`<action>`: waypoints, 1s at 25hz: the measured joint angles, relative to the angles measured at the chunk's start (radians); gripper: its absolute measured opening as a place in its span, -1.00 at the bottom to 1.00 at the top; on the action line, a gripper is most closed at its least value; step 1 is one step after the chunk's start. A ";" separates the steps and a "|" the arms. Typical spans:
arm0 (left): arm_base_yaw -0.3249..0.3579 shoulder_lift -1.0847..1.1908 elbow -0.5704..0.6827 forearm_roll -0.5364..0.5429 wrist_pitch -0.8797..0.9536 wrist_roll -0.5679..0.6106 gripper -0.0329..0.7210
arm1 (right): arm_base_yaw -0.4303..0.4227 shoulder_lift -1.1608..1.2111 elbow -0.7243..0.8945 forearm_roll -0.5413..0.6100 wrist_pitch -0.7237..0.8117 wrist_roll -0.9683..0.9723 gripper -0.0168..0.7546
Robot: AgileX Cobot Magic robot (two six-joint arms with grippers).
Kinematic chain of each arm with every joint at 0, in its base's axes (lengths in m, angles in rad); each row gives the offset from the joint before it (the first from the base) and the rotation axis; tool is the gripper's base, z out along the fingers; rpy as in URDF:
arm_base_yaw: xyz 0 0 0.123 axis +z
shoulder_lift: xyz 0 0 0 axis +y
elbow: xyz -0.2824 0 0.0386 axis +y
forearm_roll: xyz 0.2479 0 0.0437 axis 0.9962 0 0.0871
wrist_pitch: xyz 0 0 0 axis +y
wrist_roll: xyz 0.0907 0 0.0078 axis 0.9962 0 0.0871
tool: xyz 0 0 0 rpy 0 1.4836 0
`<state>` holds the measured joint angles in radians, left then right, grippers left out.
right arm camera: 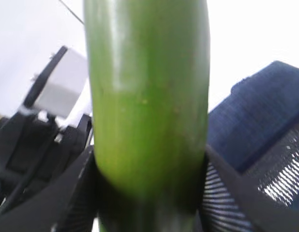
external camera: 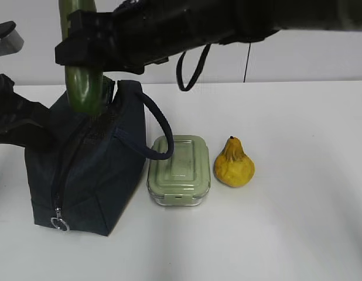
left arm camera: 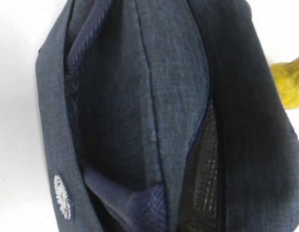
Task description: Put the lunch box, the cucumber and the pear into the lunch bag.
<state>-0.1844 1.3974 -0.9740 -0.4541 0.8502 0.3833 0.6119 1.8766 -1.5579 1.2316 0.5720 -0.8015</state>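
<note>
Right gripper (external camera: 81,50) clamped on cucumber (external camera: 82,88), held upright between fingers, lower end at lunch bag (external camera: 93,175) opening. Left gripper state: cannot tell. Lunch box (external camera: 178,170), pear (external camera: 234,164) on table (external camera: 298,222) beside bag.

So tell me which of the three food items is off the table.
The cucumber: held upright by the right gripper above the lunch bag, while the lunch box and pear sit on the table.

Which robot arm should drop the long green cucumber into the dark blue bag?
The right one, probably. The right gripper already clamps the long dark green cucumber upright, its lower end at the mouth of the boxy navy fabric lunch bag. The left arm sits at the bag's far side, its gripper state unclear.
</note>
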 joint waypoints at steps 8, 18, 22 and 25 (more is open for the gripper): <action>0.000 0.000 0.000 0.001 0.001 -0.001 -0.96 | 0.004 0.183 -0.017 0.083 -0.024 -0.111 0.11; 0.000 0.000 0.000 0.011 0.001 -0.001 -0.96 | 0.004 0.194 -0.022 -0.126 0.083 -0.119 0.54; 0.000 0.000 0.000 0.011 0.001 -0.001 -0.96 | -0.002 0.183 -0.042 -0.200 0.098 -0.128 0.63; 0.000 0.000 0.000 0.013 0.003 -0.001 -0.96 | -0.018 0.143 -0.058 -0.263 0.102 -0.116 0.64</action>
<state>-0.1844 1.3974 -0.9740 -0.4415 0.8532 0.3824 0.5935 2.0199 -1.6155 0.9686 0.6741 -0.9171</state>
